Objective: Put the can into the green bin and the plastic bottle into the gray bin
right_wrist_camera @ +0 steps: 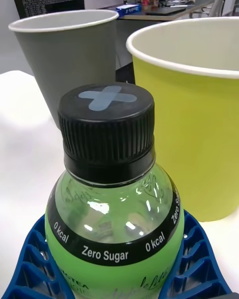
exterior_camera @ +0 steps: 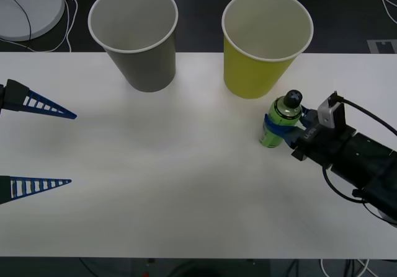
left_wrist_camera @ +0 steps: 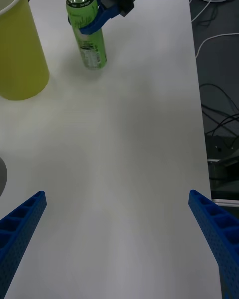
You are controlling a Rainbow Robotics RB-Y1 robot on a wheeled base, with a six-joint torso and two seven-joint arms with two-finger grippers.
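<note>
While left pincer [exterior_camera: 73, 147] idles spread, right pincer [exterior_camera: 282, 127] pinches upright plastic bottle [exterior_camera: 280, 120].

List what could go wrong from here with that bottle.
1. The right hand grips the plastic bottle right beside the green bin; a careless lift could knock that bin over.
2. The gray bin stands beyond the green one, so the bottle might clip a rim in crossing, or get dropped into the nearer, wrong bin.
3. The left hand hangs open near the gray bin, possibly crowding the approach.
</note>
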